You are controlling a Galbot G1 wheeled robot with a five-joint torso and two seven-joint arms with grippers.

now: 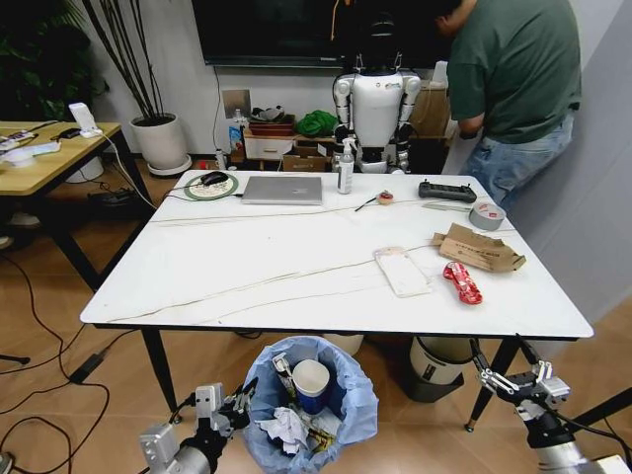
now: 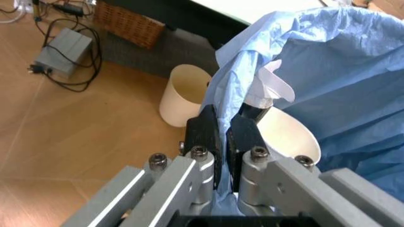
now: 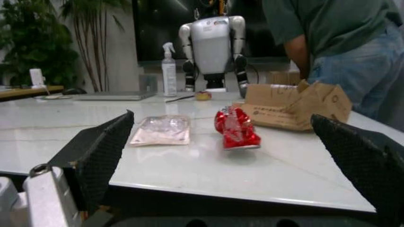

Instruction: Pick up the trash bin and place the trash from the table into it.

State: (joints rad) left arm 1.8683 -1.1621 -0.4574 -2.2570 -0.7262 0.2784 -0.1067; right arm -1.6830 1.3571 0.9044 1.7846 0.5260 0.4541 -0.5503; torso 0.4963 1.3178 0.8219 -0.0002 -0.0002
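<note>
Head view
Left gripper (image 1: pixel 235 403): low, below the table's near edge, clenched on the bin's rim.
Right gripper (image 1: pixel 515 380): spread wide, empty, below the near right corner of the table (image 1: pixel 247 267).
Bin (image 1: pixel 351 395): held up off the floor, just before the near edge; blue ruffled bag, cup (image 1: pixel 311 382) and crumpled tissues (image 1: pixel 286 428) inside.
Trash on top: red packet (image 1: pixel 462 281), cardboard (image 1: pixel 479 250), white wrapper (image 1: pixel 402 271), near the right edge, bare marble to their left.

Left wrist view
Fingers (image 2: pixel 243 135): pinched on the blue bag (image 2: pixel 328 71).

Right wrist view
Pads (image 3: pixel 104 151): far apart, level with the tabletop edge; packet (image 3: pixel 235 127) between them, farther off.
</note>
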